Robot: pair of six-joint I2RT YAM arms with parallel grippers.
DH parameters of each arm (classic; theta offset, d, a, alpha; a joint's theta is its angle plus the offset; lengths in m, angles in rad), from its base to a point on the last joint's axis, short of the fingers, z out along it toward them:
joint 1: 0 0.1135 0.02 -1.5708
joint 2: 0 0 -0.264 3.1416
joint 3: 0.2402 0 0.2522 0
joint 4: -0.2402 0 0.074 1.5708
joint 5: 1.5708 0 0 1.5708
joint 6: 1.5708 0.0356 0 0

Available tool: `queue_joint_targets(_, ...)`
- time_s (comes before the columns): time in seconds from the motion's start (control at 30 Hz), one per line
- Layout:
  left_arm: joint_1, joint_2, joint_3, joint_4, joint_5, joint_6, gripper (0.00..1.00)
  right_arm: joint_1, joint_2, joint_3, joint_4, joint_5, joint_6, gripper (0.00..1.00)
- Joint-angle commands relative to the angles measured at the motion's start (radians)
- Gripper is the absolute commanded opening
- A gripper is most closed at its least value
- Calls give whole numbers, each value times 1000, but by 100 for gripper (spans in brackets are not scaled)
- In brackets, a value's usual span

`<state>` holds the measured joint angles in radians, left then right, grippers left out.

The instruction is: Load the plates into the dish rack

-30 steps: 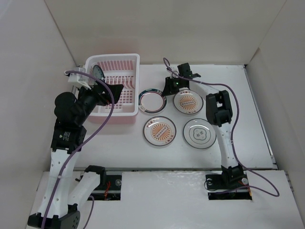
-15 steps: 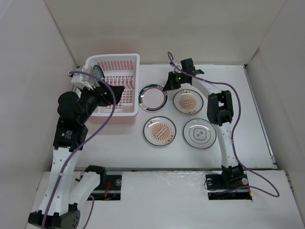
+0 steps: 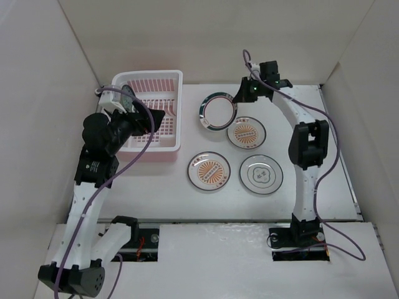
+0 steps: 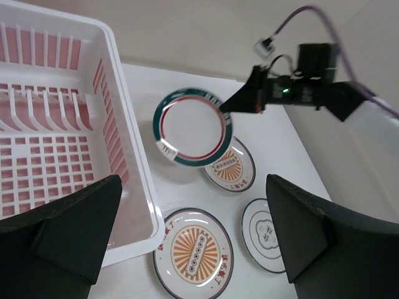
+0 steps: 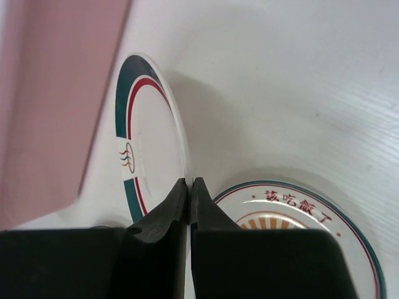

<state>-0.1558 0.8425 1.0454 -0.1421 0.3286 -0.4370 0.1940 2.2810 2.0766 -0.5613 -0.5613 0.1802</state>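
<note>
Right jaws: pinched thin on the edge of a small round white plate with teal rim (image 3: 218, 112), held tilted, clear of the white surface (image 3: 324, 156). Directly beneath these jaws, flat: a round plate with orange sunburst centre (image 3: 246, 133). Nearer the arm bases, side by side and apart: a second orange sunburst plate (image 3: 209, 170) and a round white plate with grey pattern (image 3: 261, 174).

Left jaws: spread wide, gripping nothing, hanging over the right part of the rectangular pale pink plastic dish rack with white rim (image 3: 149, 73). Beyond these jaws, upright in the rack's far left corner: a dark round plate (image 3: 128, 94).
</note>
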Motion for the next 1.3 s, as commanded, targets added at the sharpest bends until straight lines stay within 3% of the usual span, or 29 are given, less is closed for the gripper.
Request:
queue_joint_targets(0.0, -14, 65, 15, 44, -2, -22, 100, 1, -181, 0, 64, 6, 7, 0)
queue_joint_targets(0.17, -33, 99, 15, 111, -13, -40, 100, -10, -357, -52, 87, -3, 25, 0)
queue_joint_targets(0.4, -77, 217, 15, 281, 1, -84, 100, -10, -553, -245, 285, -207, 122, 0)
queue_joint_targets(0.77, -206, 368, 38, 504, 40, -54, 96, 28, -660, -388, 425, -348, 200, 0)
queue_joint_targets(0.83, -217, 398, 50, 504, 40, -42, 86, 28, -670, -400, 446, -393, 209, 0)
queue_joint_targets(0.9, -226, 412, 50, 527, 40, -42, 83, 41, -670, -409, 455, -416, 209, 0)
queue_joint_targets(1.0, -235, 435, 50, 544, 50, -42, 67, 50, -670, -418, 472, -416, 219, 0)
queue_joint_targets(1.07, -235, 435, 50, 556, 50, -52, 43, 59, -670, -418, 482, -416, 219, 0)
queue_joint_targets(1.1, -235, 435, 50, 556, 50, -52, 22, 59, -670, -418, 482, -416, 219, 0)
queue_joint_targets(1.17, -235, 435, 50, 565, 50, -52, 0, 68, -670, -418, 482, -425, 219, 0)
queue_joint_targets(1.27, -235, 397, 33, 597, 50, -52, 0, 77, -661, -429, 515, -451, 237, 0)
